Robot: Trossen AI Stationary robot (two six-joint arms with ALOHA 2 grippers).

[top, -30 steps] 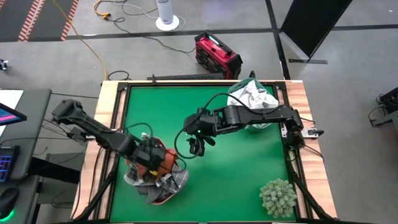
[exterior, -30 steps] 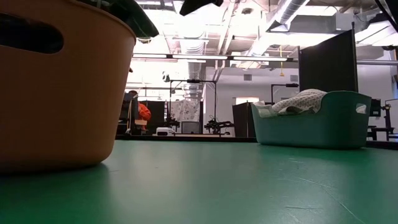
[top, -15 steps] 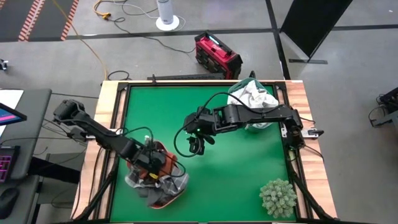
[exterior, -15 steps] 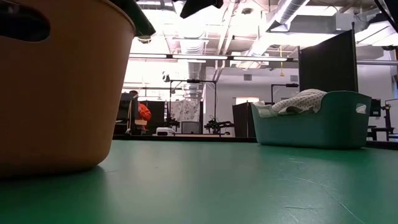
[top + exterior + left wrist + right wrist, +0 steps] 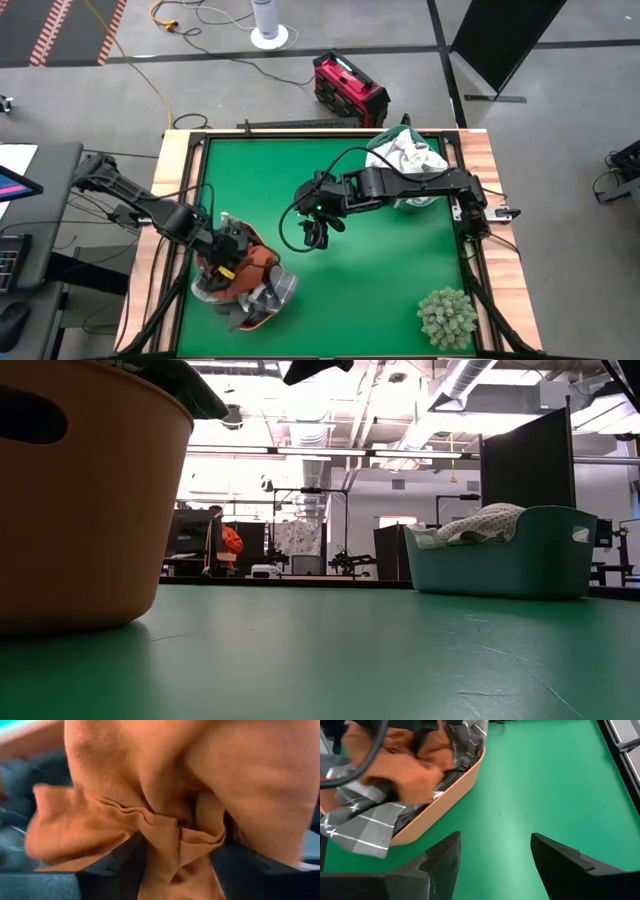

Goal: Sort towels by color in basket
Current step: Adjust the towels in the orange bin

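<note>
Rust-orange towel (image 5: 150, 820) pinched between the left jaws, closed only as far as the bunched cloth allows, just over the orange basket (image 5: 450, 790) by the left edge of the surface (image 5: 380, 270), toward the near-left corner. Seen from the left wrist, folds of cloth gathered tight between both dark fingers, with more hanging around them. Hard to say whether going into the basket or coming out of it.

Right jaws spread wide and holding nothing, poised over bare green at about the middle of the surface, well apart from both baskets, facing the orange one.

Sorted so far, judging by how things lie: white towels (image 5: 405, 155) heaped in the teal basket (image 5: 500, 565) at the far-right corner, piled above its rim; rust-orange and grey checked towel (image 5: 365, 827) together in the orange basket, the checked one draped over its rim. No loose towel anywhere on the green. Pale-green plant ball (image 5: 447, 316) alone at the near-right corner, no part of the job.

Probably well along, then: whites apart from the coloured ones. Left to do, at a guess: settling the held towel, and perhaps tucking in the overhanging checked cloth. Cannot tell whether any pale cloth lies buried under the dark pile, nor whether orange and grey are meant to share one basket.
</note>
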